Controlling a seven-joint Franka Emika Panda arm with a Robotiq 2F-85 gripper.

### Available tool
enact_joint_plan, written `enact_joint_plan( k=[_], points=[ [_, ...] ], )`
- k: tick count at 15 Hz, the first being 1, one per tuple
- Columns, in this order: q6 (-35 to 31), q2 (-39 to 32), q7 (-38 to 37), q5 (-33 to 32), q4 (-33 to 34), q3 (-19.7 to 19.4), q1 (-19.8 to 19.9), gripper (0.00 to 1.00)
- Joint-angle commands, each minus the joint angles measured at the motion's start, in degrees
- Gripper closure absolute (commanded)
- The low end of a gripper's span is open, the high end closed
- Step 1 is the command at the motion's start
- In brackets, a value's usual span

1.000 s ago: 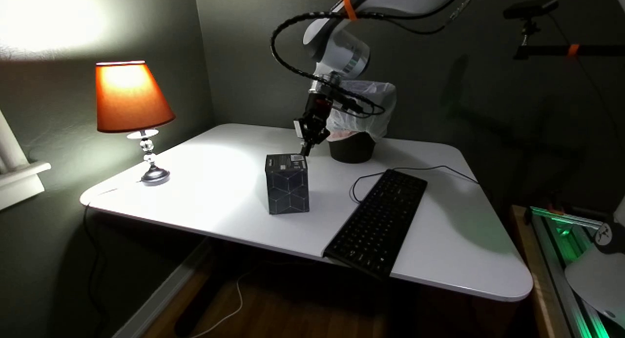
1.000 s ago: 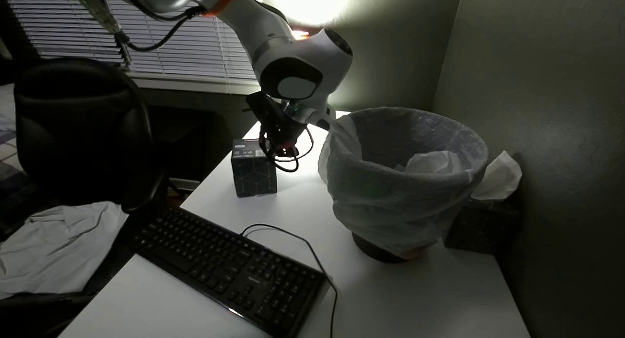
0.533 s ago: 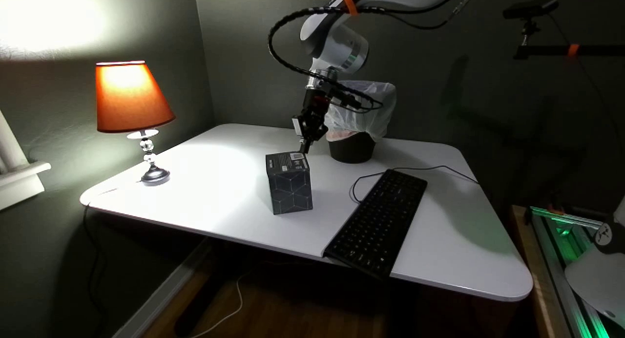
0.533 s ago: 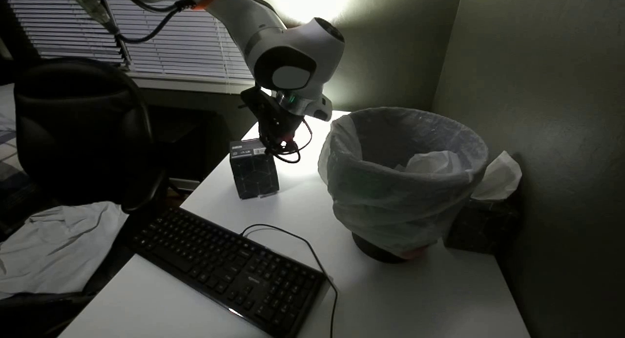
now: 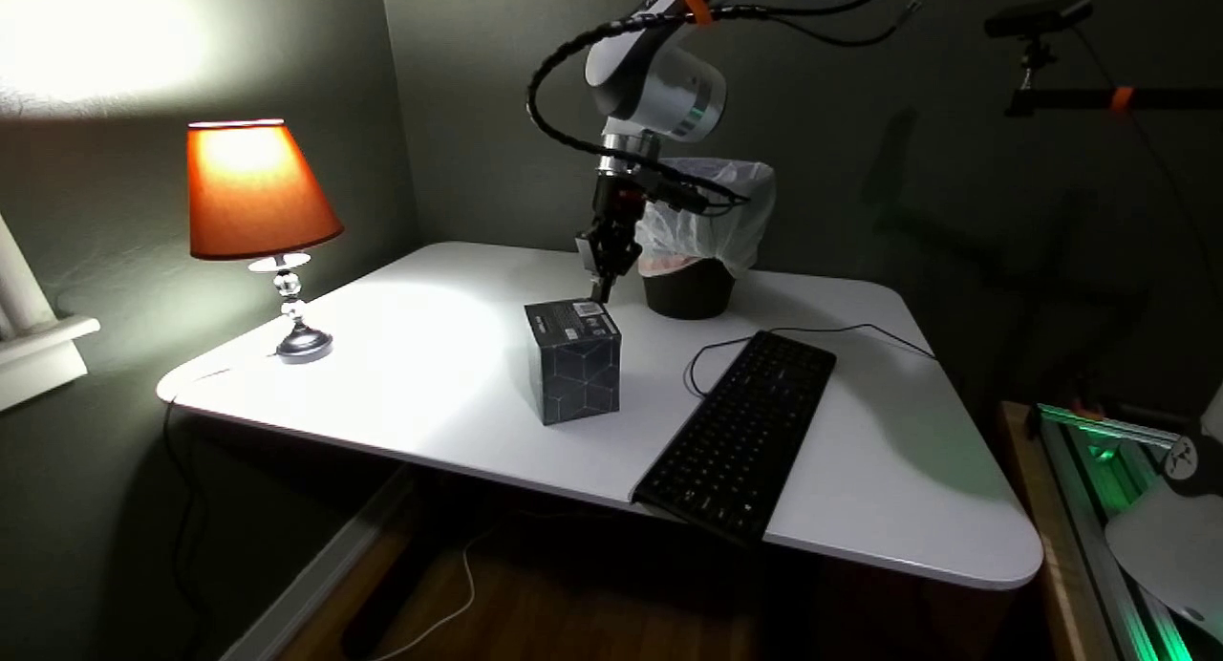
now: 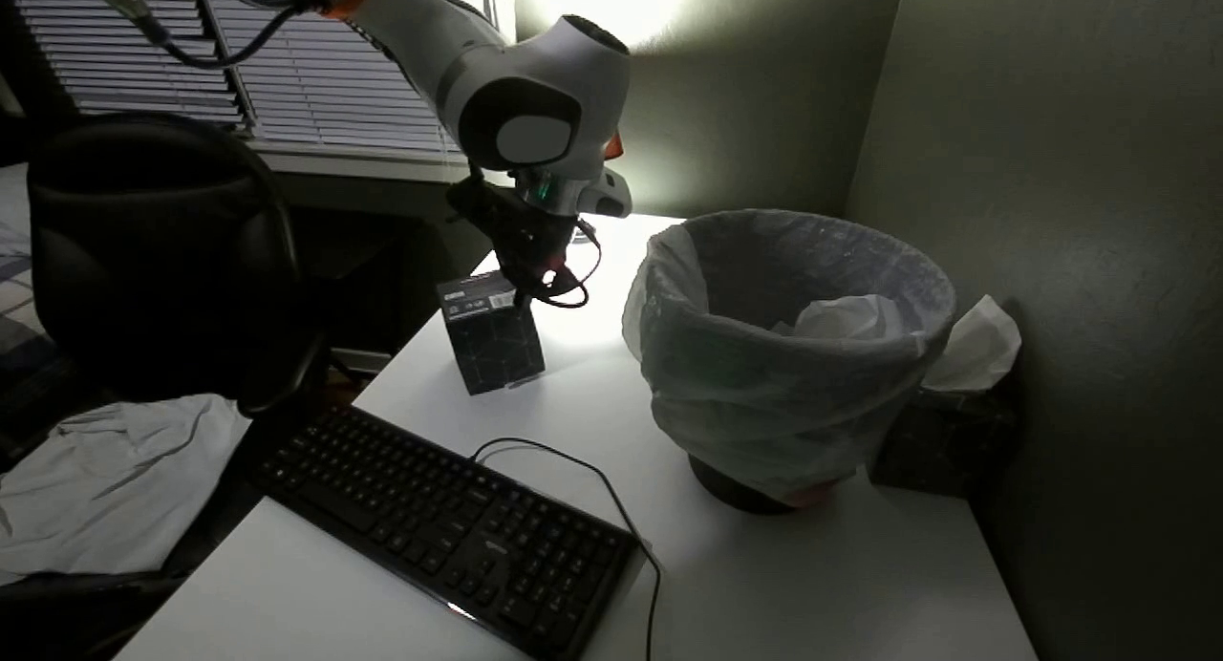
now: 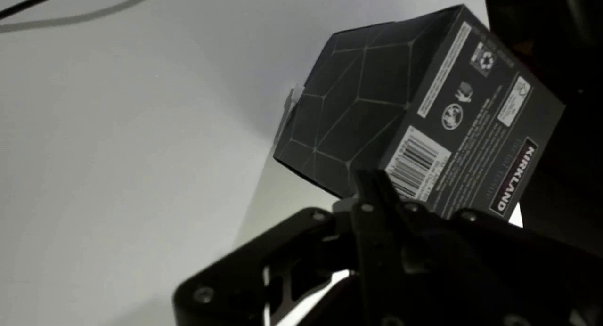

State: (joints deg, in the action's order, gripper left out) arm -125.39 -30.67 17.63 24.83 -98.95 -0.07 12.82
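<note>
Exterior views, both: largest, a white table (image 5: 879, 479). Standing on it, a dark waste bin (image 6: 731, 489) in a loose, translucent liner (image 6: 755, 394), with crumpled white paper (image 6: 846, 319) inside and any deeper contents out of sight. Smaller, beside the bin and near the wall (image 6: 1099, 260) in an exterior view, a dark tissue box (image 6: 941, 446), partly hidden, with a white tissue (image 6: 975, 344) sticking up. Similar in size, on the table near the keyboard (image 5: 745, 432), a dark patterned carton (image 5: 580, 382), marked KIRKLAND in the wrist view, with the barcode (image 7: 417, 163) uppermost; cannot tell whether standing flat or tipped. Probably light, of thin card: fairly stiff along the edges, easily dented mid-panel, smooth enough to skid or turn under a push. Best held across opposite side panels, near the upper edges, with gentle pressure; possibly too wide for the jaws. Smaller again, at the carton's upper edge, the gripper (image 7: 372, 174): fingers (image 7: 363, 184) almost together, the carton's thin edge pinched between them.
</note>
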Motion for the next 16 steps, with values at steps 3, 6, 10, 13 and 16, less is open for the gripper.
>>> enact_joint_plan(
  k=[3, 6, 10, 13, 16],
  points=[
    [-10.00, 5.17, 5.02, -7.73, -10.09, 0.31, -2.16, 0.99],
    [-14.76, 7.87, 7.96, -8.81, -14.28, 1.36, -1.92, 0.99],
    [-21.22, 12.36, 12.96, -9.07, -21.32, 2.80, -1.44, 0.99],
    [-24.35, 14.58, 15.48, -9.49, -25.24, 3.21, -1.46, 0.99],
    [-27.25, 16.64, 18.55, -10.04, -28.91, 3.33, -1.48, 0.99]
  ],
)
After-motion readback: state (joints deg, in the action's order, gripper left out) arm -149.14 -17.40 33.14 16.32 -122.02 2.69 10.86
